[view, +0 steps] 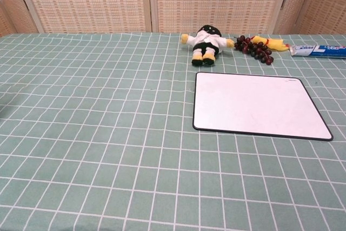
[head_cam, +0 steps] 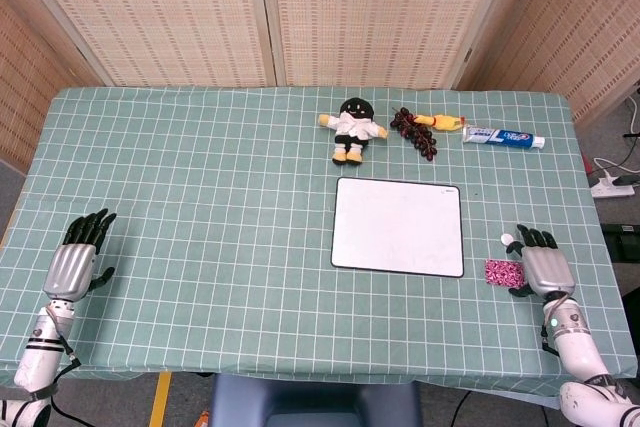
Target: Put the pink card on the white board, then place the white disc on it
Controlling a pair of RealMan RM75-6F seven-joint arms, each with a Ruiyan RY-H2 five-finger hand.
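The white board lies flat right of the table's centre with nothing on it. To its right, in the head view, the pink card lies on the cloth and the small white disc sits just above it. My right hand rests palm down with fingers apart, its thumb side touching the card's right edge. Far off at the table's left front, my left hand lies empty with fingers spread. The chest view shows neither hand.
Behind the board, a plush doll, a bunch of dark grapes, a yellow toy and a toothpaste tube lie in a row. The green checked tablecloth covers the table.
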